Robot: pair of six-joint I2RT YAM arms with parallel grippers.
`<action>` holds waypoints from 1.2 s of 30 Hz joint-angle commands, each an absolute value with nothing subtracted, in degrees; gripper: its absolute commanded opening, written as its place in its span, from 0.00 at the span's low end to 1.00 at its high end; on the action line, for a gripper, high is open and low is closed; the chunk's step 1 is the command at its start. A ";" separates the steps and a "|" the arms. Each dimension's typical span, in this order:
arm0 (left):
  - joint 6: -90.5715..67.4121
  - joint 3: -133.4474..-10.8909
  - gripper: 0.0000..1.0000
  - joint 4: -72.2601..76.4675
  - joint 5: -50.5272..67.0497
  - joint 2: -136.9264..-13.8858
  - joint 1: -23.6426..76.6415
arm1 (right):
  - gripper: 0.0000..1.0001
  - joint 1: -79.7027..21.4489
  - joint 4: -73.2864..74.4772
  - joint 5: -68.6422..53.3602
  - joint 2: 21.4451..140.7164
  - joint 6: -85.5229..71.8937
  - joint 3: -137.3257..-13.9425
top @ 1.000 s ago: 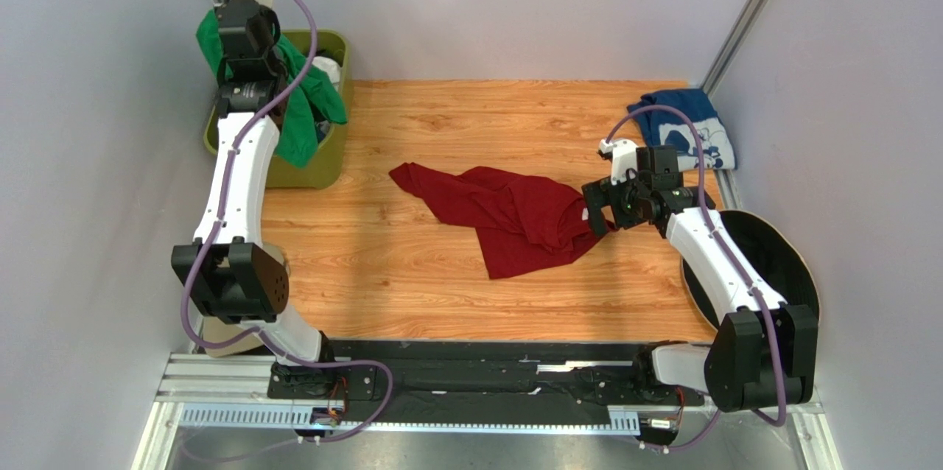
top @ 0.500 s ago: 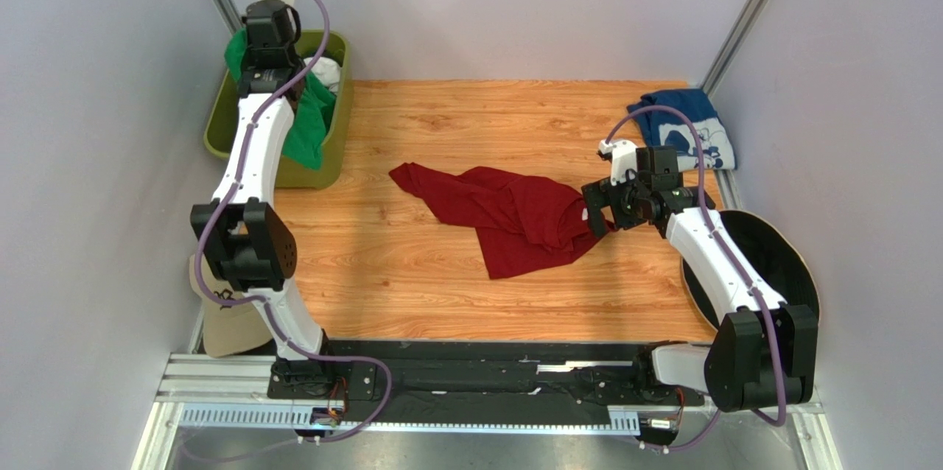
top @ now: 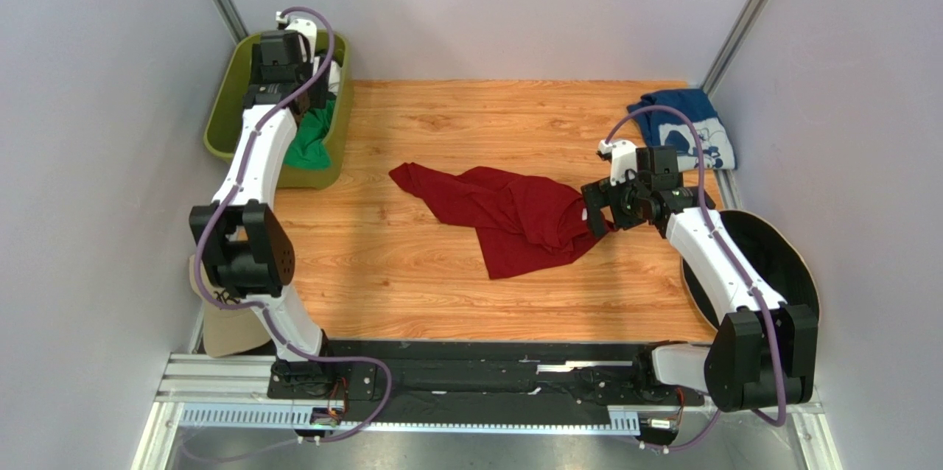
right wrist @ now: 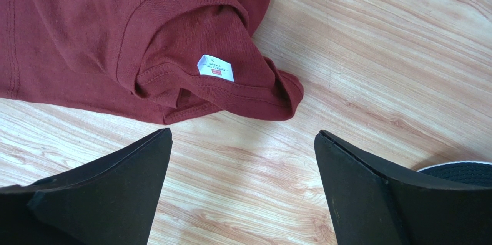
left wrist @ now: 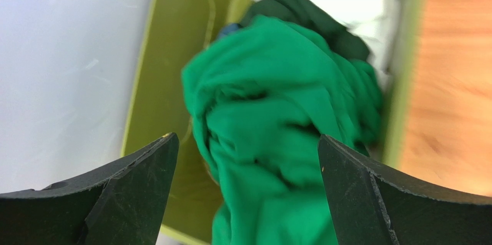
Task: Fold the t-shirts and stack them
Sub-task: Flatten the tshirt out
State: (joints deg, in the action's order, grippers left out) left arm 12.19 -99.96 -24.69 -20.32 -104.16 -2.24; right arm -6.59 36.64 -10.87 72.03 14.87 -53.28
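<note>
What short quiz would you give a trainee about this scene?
1. True or false: the green t-shirt lies inside the olive bin.
2. Which shirt lies crumpled in the middle of the table? A the navy t-shirt, B the dark red t-shirt, C the green t-shirt.
3. Is the left pincer open or shut?

Key: 1 true; 2 B; 3 open.
</note>
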 commanded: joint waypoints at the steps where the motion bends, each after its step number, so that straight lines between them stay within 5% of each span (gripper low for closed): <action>1: 10.63 -96.43 0.98 -25.92 -5.56 -92.91 -1.67 | 1.00 -6.85 35.77 -11.77 71.37 15.03 -54.40; 11: 19.93 -82.98 0.97 -33.05 17.22 -80.69 8.43 | 1.00 -12.12 37.17 -9.42 71.19 15.20 -57.39; 19: 24.17 -71.90 0.93 -27.43 12.66 -80.86 15.73 | 0.88 -27.84 40.87 -0.09 79.44 19.94 -61.61; 36: 25.49 -66.18 0.90 -23.03 6.50 -82.00 15.82 | 0.75 -36.90 40.78 1.23 95.27 19.16 -71.89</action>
